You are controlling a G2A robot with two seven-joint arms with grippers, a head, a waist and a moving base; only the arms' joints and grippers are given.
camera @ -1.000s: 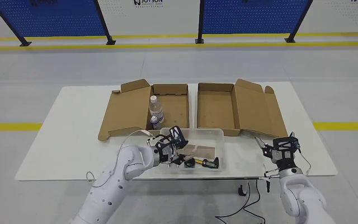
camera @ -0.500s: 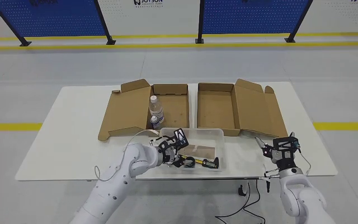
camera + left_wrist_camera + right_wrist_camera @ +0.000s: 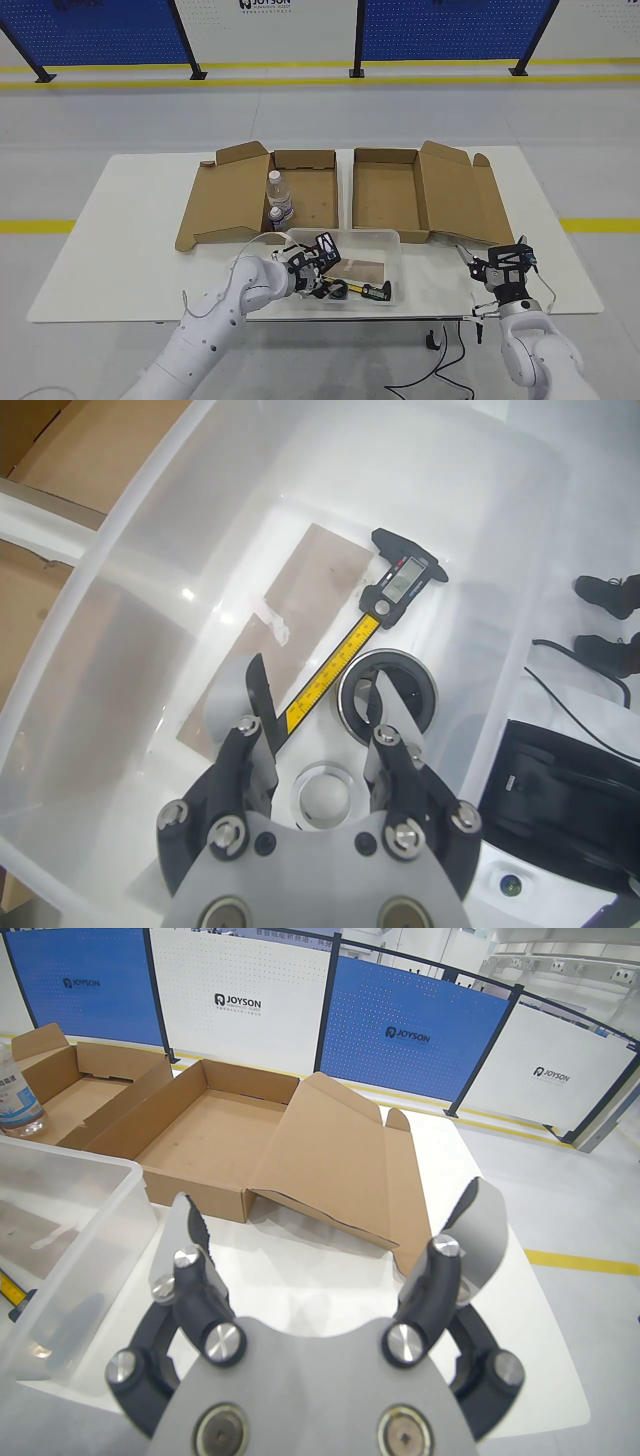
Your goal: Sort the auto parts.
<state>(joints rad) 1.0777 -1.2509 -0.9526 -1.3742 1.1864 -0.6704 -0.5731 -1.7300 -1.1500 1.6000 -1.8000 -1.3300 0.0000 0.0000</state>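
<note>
A clear plastic bin (image 3: 392, 240) at the table's front holds a digital caliper (image 3: 400, 581) with a yellow beam, a black ring bearing (image 3: 426, 696) and a silver ring (image 3: 320, 796). My left gripper (image 3: 316, 680) is open low inside the bin. The yellow beam runs between its fingers, and one fingertip (image 3: 376, 690) stands over the bearing's hole. In the top view the left gripper (image 3: 322, 262) sits at the bin's left half, with the caliper (image 3: 372, 291) by the front wall. My right gripper (image 3: 500, 266) is open above the table's front right, holding nothing.
Two open cardboard boxes lie behind the bin. The left box (image 3: 310, 195) holds two plastic bottles (image 3: 278, 192), and the right box (image 3: 385, 205) has its flap (image 3: 345, 1163) spread toward my right gripper (image 3: 332, 1200). Bare table lies at the far left.
The left gripper has shifted slightly right and deeper into the bin, toward the caliper and ring. The right arm has kept still.
</note>
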